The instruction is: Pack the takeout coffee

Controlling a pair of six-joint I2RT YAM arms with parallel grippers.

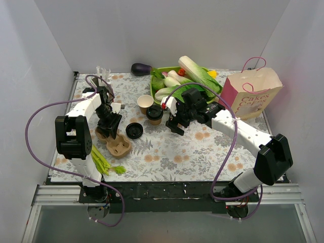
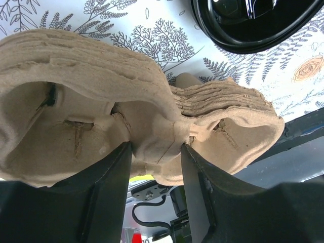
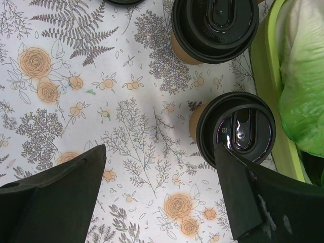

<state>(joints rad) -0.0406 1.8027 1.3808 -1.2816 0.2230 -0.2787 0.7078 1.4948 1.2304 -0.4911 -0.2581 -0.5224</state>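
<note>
On my overhead feed the left gripper [image 2: 156,149] is down on the brown pulp cup tray [image 1: 120,148], at centre-left of the floral table [image 1: 172,152]. Through its wrist camera the two fingers stand either side of the tray's middle ridge, hard up against it. I cannot tell whether they are actually clamping it. I see only bare pulp in the tray's pockets, and the layered edge looks like several trays nested together.

The right gripper [image 3: 161,148] hangs spread wide over the table with only the patterned cloth between its fingers. Its right-hand finger is just beside a lidded coffee cup [image 3: 235,126], which stands upright close to the green tray [image 3: 264,76]. A second lidded cup [image 1: 155,115] stands near the middle of the overhead frame. Just up and left of it is an uncovered tan cup [image 1: 145,103] showing its pale inside. A loose black lid [image 1: 134,130] lies flat on the table between the pulp tray and the cups.

The green tray, at upper centre, holds leafy greens [image 1: 197,76] and pale stalks. A pink-and-tan paper bag [image 1: 250,96] printed "Cakes" stands at upper right, and I cannot see what it holds.
</note>
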